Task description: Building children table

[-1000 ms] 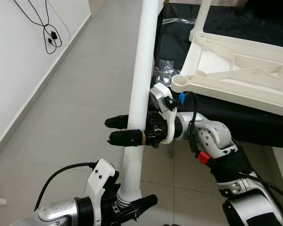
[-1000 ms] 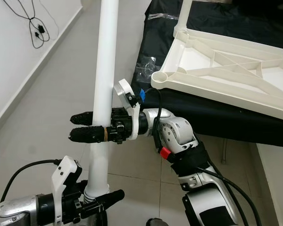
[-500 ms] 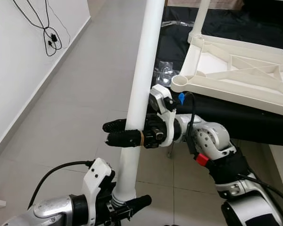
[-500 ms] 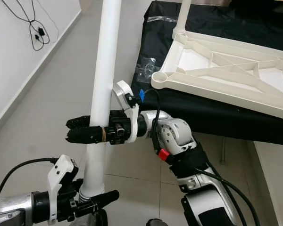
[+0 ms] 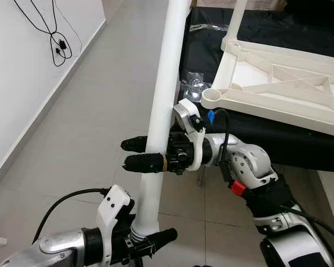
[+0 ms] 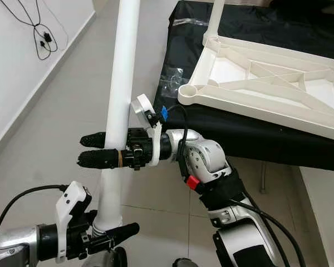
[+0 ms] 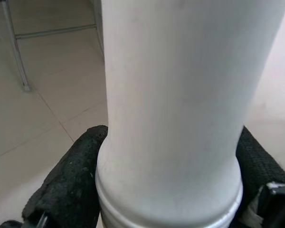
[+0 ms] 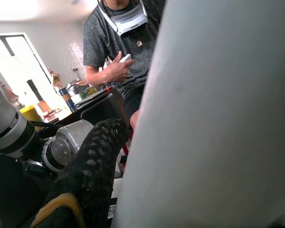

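Right, I take the white table leg point(image 5: 166, 94) as my landmark: it stands nearly upright over the tiled floor point(image 5: 89, 111), leaning slightly toward the tabletop point(image 5: 278, 83), which lies upside down on the black-covered surface point(image 5: 289, 139) to the leg's right. My right gripper point(image 5: 134, 154) reaches across from the right and straddles the leg about midway up, one black finger on either side; the fingers point(image 8: 92, 175) look closed against the tube, though the far contact is hidden behind it, so I say that with some caution. My left gripper point(image 6: 118, 232) holds the leg at its lower end, just under the narrower collar, and in the left wrist view both fingers point(image 7: 71, 185) press on opposite sides of the tube at the collar's rim. The round socket point(image 5: 212, 98) at the tabletop's near corner sits just right of the leg, above my right wrist. A clear plastic bag point(image 5: 193, 87) lies on the black cover beside that corner. Left of the leg, a black cable point(image 5: 58, 41) hangs on the white wall. A person point(image 8: 123, 42) in a grey shirt stands in the right wrist view.
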Controlling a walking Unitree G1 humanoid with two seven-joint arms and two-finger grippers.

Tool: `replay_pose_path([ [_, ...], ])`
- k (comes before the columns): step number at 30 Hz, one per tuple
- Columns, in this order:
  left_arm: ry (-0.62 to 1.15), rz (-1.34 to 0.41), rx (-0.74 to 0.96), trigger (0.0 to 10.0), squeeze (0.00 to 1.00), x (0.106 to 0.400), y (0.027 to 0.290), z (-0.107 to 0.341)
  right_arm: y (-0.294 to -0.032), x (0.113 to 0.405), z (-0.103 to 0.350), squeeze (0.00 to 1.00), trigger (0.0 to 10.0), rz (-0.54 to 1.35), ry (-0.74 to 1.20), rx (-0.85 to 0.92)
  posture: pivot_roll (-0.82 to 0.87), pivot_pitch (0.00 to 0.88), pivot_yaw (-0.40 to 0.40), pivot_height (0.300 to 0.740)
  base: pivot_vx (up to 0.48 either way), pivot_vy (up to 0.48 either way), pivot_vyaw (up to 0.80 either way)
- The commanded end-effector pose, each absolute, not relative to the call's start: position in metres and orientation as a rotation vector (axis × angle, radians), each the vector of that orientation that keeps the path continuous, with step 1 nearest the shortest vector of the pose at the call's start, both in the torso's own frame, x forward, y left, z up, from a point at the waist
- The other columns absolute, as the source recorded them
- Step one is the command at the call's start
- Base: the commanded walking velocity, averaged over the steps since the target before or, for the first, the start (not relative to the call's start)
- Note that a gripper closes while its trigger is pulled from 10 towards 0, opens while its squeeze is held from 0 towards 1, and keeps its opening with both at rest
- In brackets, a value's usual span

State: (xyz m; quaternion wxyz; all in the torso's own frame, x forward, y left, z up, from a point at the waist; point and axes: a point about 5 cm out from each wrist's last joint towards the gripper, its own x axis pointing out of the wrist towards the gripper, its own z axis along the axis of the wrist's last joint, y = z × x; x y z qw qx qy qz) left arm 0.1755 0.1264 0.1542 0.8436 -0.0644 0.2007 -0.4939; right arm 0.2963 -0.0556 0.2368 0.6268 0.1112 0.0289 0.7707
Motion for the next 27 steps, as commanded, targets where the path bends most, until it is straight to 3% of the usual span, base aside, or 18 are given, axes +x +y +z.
replay_pose_path([
  [1,0.436,-1.053,-0.128,10.0,0.00,0.174,0.129,0.152,-0.055,0.292,0.240,0.00,10.0,1.794,0.052,0.246,0.12,0.206,-0.033,0.740,0.000,0.000,0.00],
  [23,0.441,-1.070,-0.107,10.0,0.00,0.175,0.128,0.149,-0.039,0.278,0.233,0.00,10.0,1.819,0.105,0.325,0.12,0.206,-0.034,0.740,0.000,0.000,0.00],
  [24,0.440,-1.071,-0.107,10.0,0.00,0.175,0.128,0.149,-0.038,0.277,0.233,0.00,4.9,1.821,0.106,0.330,0.11,0.207,-0.034,0.740,0.000,0.000,0.00],
  [26,0.439,-1.072,-0.107,10.0,0.00,0.175,0.128,0.149,-0.038,0.277,0.233,0.00,4.9,1.823,0.108,0.334,0.11,0.207,-0.034,0.740,0.000,0.000,0.00],
  [27,0.440,-1.072,-0.106,10.0,0.00,0.175,0.128,0.149,-0.037,0.276,0.233,0.00,0.0,1.824,0.111,0.340,0.11,0.208,-0.034,0.740,0.000,0.000,0.00],
])
